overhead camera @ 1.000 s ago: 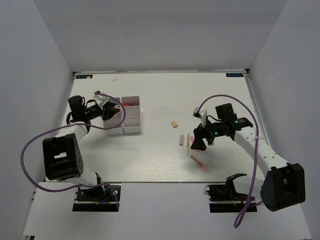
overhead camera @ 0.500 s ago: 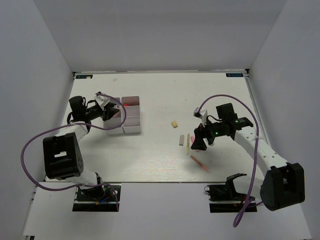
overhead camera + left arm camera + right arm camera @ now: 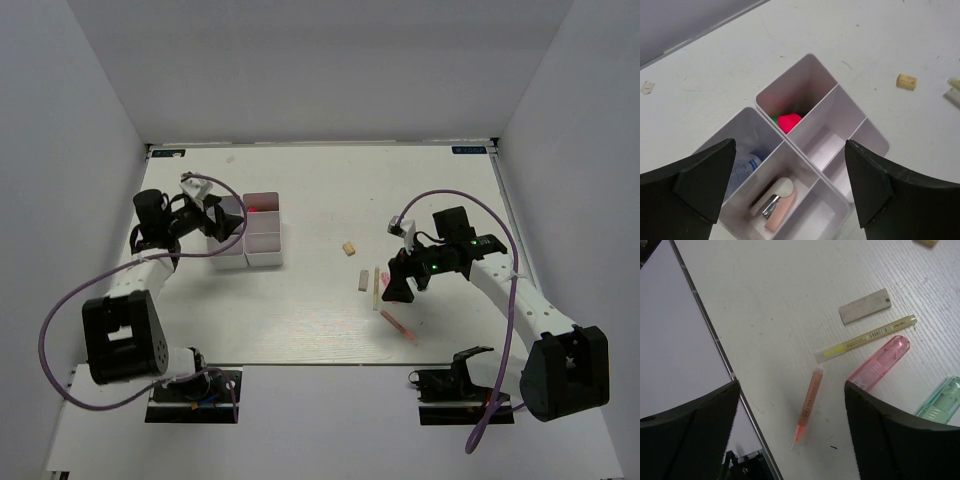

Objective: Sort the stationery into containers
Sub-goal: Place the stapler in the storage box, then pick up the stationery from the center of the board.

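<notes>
Top external: left gripper [image 3: 215, 222] hangs over the 6-compartment tray [image 3: 265, 257]; right gripper [image 3: 397, 285] hangs over the loose pens.
Left wrist: jaws wide apart and empty above the tray, placed as for a release.
Right wrist: jaws spread and empty, straddling the orange pen [image 3: 809, 400]. I judge this is lined up for pickup.

Overhead, wrists far apart, only the left at the tray [image 3: 262, 259]

Left arm [image 3: 150, 265] and right arm [image 3: 520, 300] have white shells, black joints and looping purple cables [image 3: 43, 325].
</notes>
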{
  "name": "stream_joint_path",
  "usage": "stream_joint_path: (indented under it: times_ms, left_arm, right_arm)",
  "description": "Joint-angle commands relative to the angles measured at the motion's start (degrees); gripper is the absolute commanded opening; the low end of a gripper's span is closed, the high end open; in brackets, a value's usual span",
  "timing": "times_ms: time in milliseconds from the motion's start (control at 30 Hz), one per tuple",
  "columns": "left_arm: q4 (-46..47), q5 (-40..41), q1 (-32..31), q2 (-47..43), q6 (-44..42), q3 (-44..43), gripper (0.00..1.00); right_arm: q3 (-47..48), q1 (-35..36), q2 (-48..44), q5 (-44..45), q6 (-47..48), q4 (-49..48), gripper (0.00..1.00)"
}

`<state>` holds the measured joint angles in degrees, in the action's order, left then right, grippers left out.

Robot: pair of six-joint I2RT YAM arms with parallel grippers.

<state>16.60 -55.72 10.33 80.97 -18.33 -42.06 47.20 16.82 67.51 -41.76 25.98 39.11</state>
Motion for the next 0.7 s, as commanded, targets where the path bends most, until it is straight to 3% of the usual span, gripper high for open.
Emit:
stream_joint_path:
  times_ms: [0,67,133,200,233,267,300,333,367,433,467,533,567,667]
  left_arm:
    - [-3.13,5.18,-1.62,-9.48,13.12,-0.83,1.0]
    - [-10.13,8.34,-5.81,-15.56,16.82,0.23,1.0]
    - [-25.75,10.81,-7.59,-24.85,17.89,0.66,1.0]
    - [-29.94,9.94,-10.06,-30.85,17.28,2.59,1.0]
    - [-34.83,8.98,-11.72,-32.79,14.66,6.78,1.0]
    - [-34.53,12.8,-14.08,-38.9,15.07,8.73,1.0]
    - [-33.66,17.1,-15.67,-40.87,15.86,12.84,1.0]
    - [-31.21,18.18,-16.04,-42.37,20.74,16.1,1.0]
    - [-30.58,20.2,-15.95,-46.91,21.57,17.27,1.0]
    - [-30.75,21.7,-17.0,-50.45,23.86,20.17,1.0]
    - [-31.53,26.32,-17.88,-52.12,24.39,20.0,1.0]
    - [-31.98,28.03,-19.2,-53.63,25.36,20.18,1.0]
    - [-32.24,27.6,-19.2,-53.81,24.92,20.27,1.0]
    - [-35.3,29.0,-19.2,-52.76,24.48,18.44,1.0]
  right_arm:
    - [2.02,-0.38,-0.53,0.43,-1.0,-0.26,0.9]
    - [1.93,-0.38,-0.1,4.03,-3.81,-2.54,0.9]
    - [2.02,-0.47,0.52,9.04,-6.98,-4.3,0.9]
    - [2.37,-0.38,1.57,13.35,-9.45,-5.1,0.9]
    - [2.63,0.05,2.19,13.98,-9.71,-4.93,0.85]
    - [2.63,-0.47,2.63,13.81,-9.72,-5.18,0.68]
    - [2.72,-0.38,2.89,14.07,-10.76,-5.27,0.44]
    - [2.81,-0.38,4.03,14.42,-11.47,-5.36,0.13]
    - [2.81,-0.47,4.47,15.9,-12.43,-6.41,0.0]
    - [2.46,-0.38,5.79,17.14,-12.01,-6.85,0.01]
    - [2.11,-0.47,5.88,21.24,-12.0,-7.73,0.2]
    - [2.54,-0.47,6.76,24.34,-10.52,-8.09,0.37]
    - [2.55,-0.47,7.11,30.01,-10.42,-8.09,0.58]
    - [2.11,-0.21,8.33,39.51,-8.93,-9.93,0.6]
